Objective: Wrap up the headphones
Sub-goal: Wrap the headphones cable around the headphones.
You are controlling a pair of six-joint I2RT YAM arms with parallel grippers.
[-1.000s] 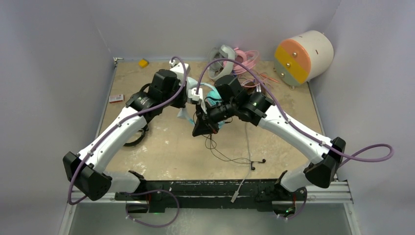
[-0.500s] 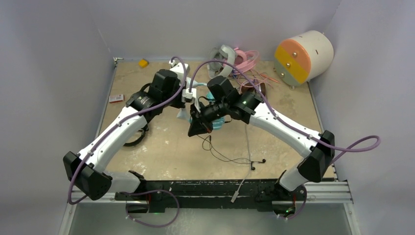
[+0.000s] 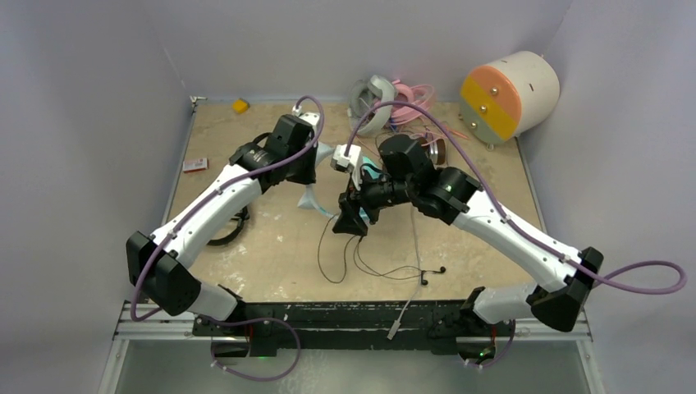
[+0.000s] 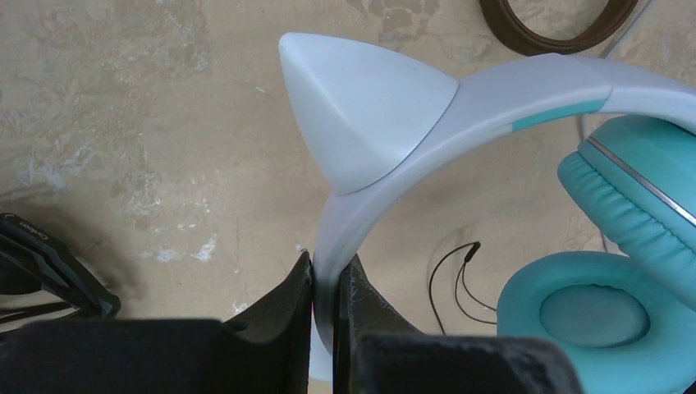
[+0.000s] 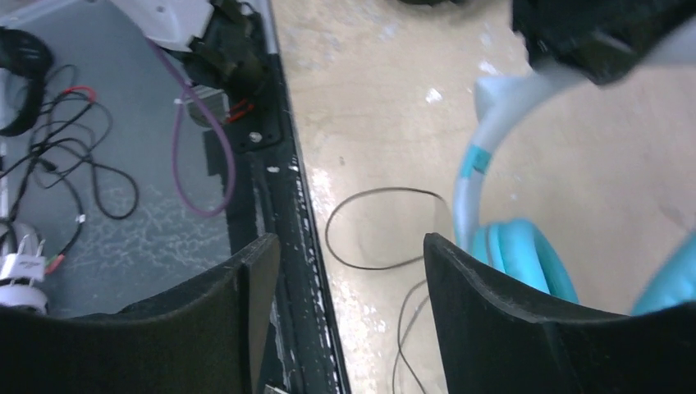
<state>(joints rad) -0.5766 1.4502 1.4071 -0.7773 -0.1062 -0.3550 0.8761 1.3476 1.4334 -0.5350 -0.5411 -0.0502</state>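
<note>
The teal-and-white headphones have a white cat-ear band and teal ear cushions. My left gripper is shut on the band just below the ear, holding it above the table; from above that gripper sits left of centre. My right gripper is open with nothing between its fingers, close beside the teal cushions. In the top view it points mostly sideways, slanting down towards the table. The thin black cable hangs from the headphones and lies in loose loops on the board.
A cream cylinder stands at the back right. Grey-white and pink headphones lie at the back, a brown pair beside them. A black pair lies under my left arm. A grey cable crosses the front edge.
My right gripper has opened and let the black cable go; it now lies in wider loops on the board. Both arms have shifted to the right.
</note>
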